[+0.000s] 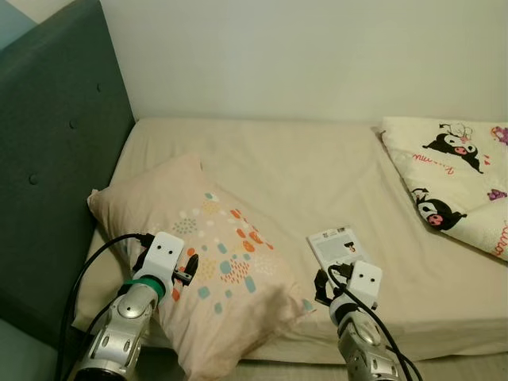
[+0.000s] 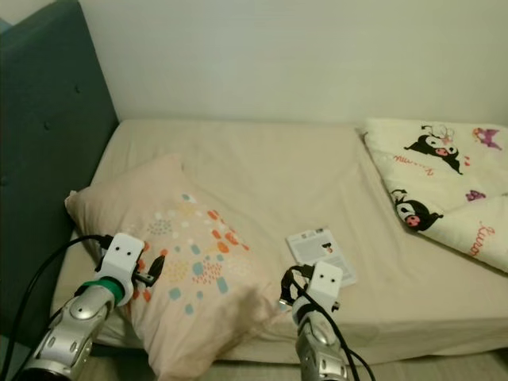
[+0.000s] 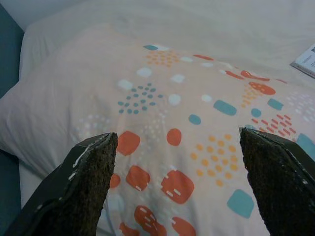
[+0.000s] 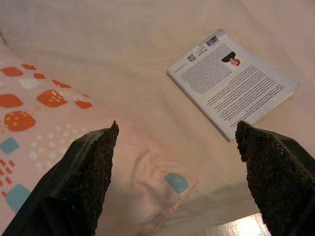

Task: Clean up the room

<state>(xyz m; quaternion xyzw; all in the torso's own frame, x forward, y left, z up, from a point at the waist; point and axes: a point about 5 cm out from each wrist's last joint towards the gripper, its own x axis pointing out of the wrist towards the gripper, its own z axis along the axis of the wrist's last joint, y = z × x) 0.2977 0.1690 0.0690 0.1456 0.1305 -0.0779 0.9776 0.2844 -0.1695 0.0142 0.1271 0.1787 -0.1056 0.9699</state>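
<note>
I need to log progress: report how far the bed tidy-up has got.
Done: nothing obvious. In hand: the open left tool hovers above and the right tool beside the pillow, which lies askew over the bed edge. Left: pillow, book, and folded blanket.

Two silver arms (image 1: 119, 337) carry white wrist blocks, looping black cables and rough black jaws.
</note>
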